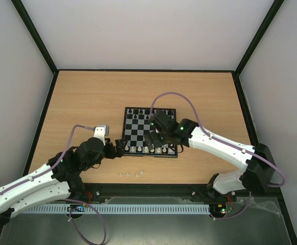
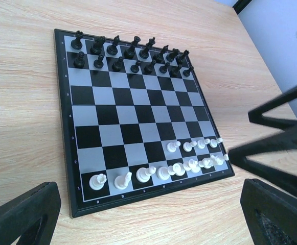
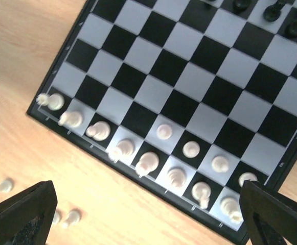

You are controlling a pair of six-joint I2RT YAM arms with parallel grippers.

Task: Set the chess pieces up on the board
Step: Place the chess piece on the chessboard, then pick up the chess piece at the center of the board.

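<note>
Right hand (image 3: 148,218) wide open, empty — above board (image 3: 189,76)

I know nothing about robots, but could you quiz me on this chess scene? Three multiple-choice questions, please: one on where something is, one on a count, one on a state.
1. Where do the loose white pieces lie?
A. On the table, just on the near side of the board
B. At the table's far edge
C. Inside a gripper

2. How many white pawns stand in the board's second row?
A. Two
B. Four
C. Eight

3. The right gripper is:
A. open and empty
B. shut on a pawn
C. shut on a cable

Answers:
1 A: the top view shows them on the wood by the board's near edge.
2 B: the right wrist view shows four.
3 A: its fingers stand wide apart with nothing between them.
</note>
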